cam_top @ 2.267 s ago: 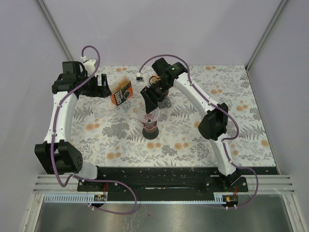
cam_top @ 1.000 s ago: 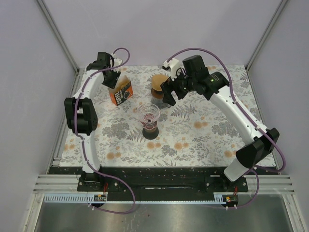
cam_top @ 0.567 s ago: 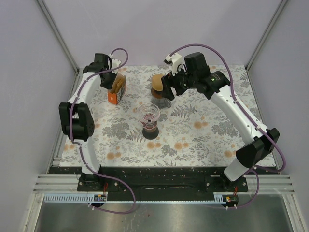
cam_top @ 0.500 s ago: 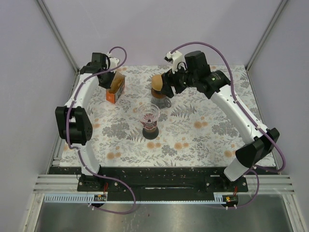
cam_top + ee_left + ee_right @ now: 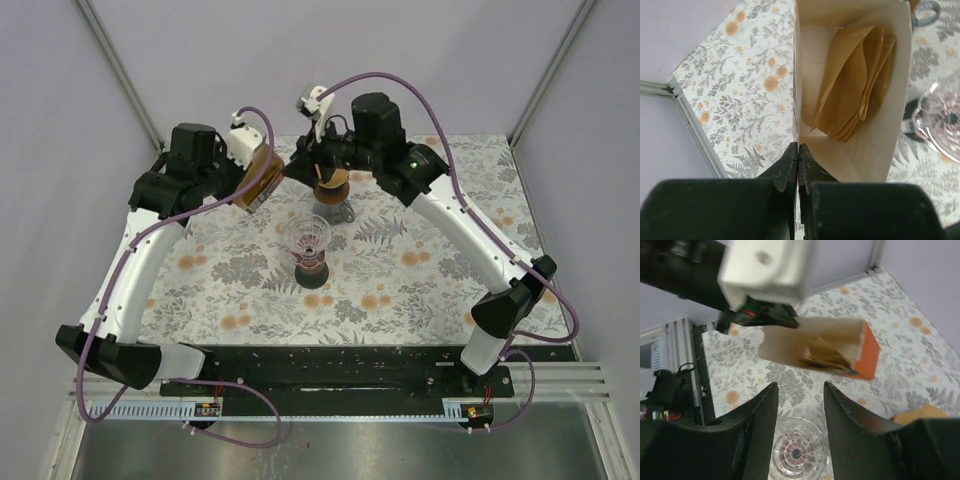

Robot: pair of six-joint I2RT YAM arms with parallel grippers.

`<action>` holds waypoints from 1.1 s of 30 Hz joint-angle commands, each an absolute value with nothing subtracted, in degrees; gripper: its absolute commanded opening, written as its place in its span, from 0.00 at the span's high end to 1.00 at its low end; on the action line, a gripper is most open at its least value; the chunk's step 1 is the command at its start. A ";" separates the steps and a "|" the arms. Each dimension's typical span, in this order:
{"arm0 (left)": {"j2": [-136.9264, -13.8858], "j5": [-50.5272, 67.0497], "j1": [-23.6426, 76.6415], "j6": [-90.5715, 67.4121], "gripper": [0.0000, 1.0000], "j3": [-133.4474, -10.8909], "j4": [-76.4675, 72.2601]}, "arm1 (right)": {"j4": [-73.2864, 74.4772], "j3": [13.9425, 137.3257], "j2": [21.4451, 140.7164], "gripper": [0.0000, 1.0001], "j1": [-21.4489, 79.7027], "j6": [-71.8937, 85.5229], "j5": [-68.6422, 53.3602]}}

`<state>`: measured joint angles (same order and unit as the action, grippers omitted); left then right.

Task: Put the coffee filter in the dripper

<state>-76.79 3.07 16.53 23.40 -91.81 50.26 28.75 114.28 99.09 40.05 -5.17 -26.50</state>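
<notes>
The orange filter box point(image 5: 257, 180) hangs tilted in the air, my left gripper point(image 5: 242, 172) shut on one side wall of it point(image 5: 798, 150). Brown paper coffee filters point(image 5: 855, 95) lie stacked inside its open mouth. That mouth faces my right gripper point(image 5: 300, 168), which is open with nothing between its fingers. In the right wrist view the box point(image 5: 815, 345) and its filters point(image 5: 826, 359) are just beyond the right gripper point(image 5: 799, 390). The clear glass dripper point(image 5: 309, 240) stands on a dark base mid-table, right below the right gripper point(image 5: 797, 452).
A glass jug with a brown lid point(image 5: 334, 184) stands behind the dripper, under the right arm. The floral table cover point(image 5: 420, 270) ends at a metal frame rail point(image 5: 695, 125) on the left. Purple cables loop above both arms.
My left gripper has closed on the box wall, lifted the box off the table and tipped it to the right. My right gripper has left the jug, swung left to the box mouth, and narrowed.
</notes>
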 commanded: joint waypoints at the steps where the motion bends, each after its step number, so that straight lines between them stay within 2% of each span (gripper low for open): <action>1: -74.80 3.78 20.55 26.63 1.00 -94.47 59.31 | 24.62 113.83 95.02 0.52 44.03 -15.72 -32.51; 5: -72.95 3.87 25.04 26.81 1.00 -97.20 65.02 | 20.75 105.66 88.70 0.60 44.82 -18.45 -35.15; 13: -71.81 0.44 32.95 24.26 1.00 -101.51 72.41 | 20.13 96.78 82.27 0.65 46.67 -22.06 -37.09; 18: -70.14 1.75 34.10 22.50 1.00 -104.41 75.23 | 19.69 93.87 80.25 0.66 47.46 -22.59 -37.53; 21: -68.91 0.27 34.01 22.94 1.00 -104.07 73.84 | 18.46 93.95 80.68 0.66 48.69 -22.07 -35.43; 25: -68.91 -7.55 34.10 24.08 1.00 -103.01 70.32 | 21.09 99.30 84.28 0.66 48.60 -20.74 -34.45; 33: -67.68 -6.24 34.28 27.42 1.00 -103.97 72.07 | 19.33 98.52 83.67 0.68 50.70 -24.25 -30.95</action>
